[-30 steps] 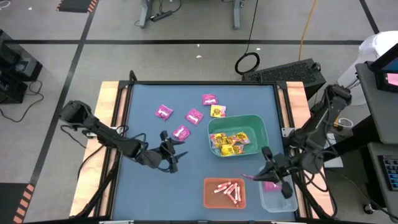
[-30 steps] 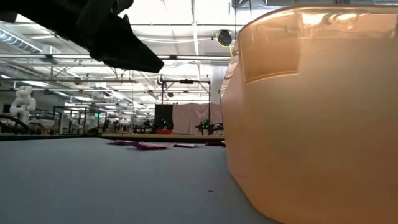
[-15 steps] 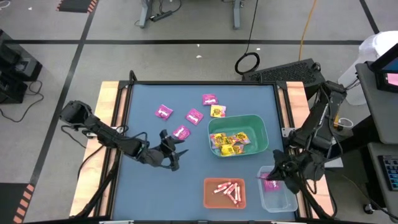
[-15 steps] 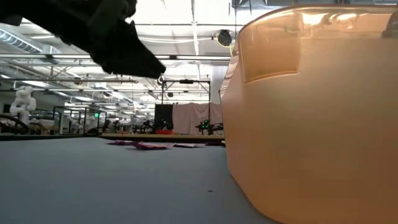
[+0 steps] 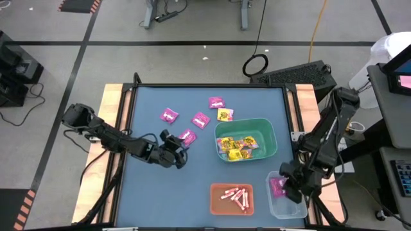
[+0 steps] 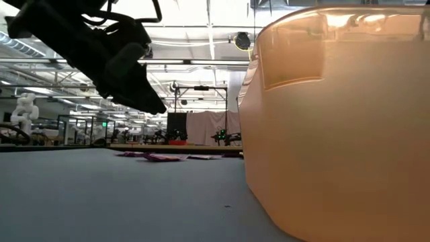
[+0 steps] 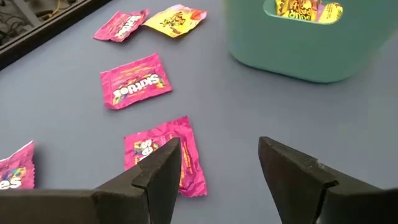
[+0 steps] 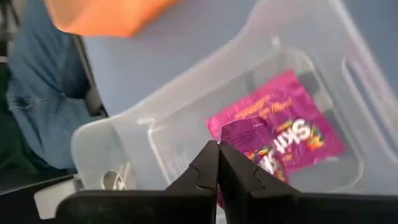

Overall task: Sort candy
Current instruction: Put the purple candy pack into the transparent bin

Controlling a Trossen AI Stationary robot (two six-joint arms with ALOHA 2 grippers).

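Sorting is partly done. The green bin (image 5: 264,130) holds several yellow packets, the orange bin (image 5: 216,199) holds the pink-white sticks (image 5: 234,196), and the clear bin (image 5: 290,206) holds a magenta Skittles packet (image 8: 292,134). The right hand (image 8: 217,163) hangs over the clear bin with its fingers closed together, pinching the corner of a second magenta packet (image 8: 244,132) that has not yet been let go. The left hand (image 7: 219,163) is well open and holds nothing; it hovers low over the worktop (image 5: 154,192) with a loose magenta packet (image 7: 163,154) just ahead of its fingers. Left to sort: four magenta packets and one yellow packet (image 5: 225,115), all lying loose beyond the left hand.
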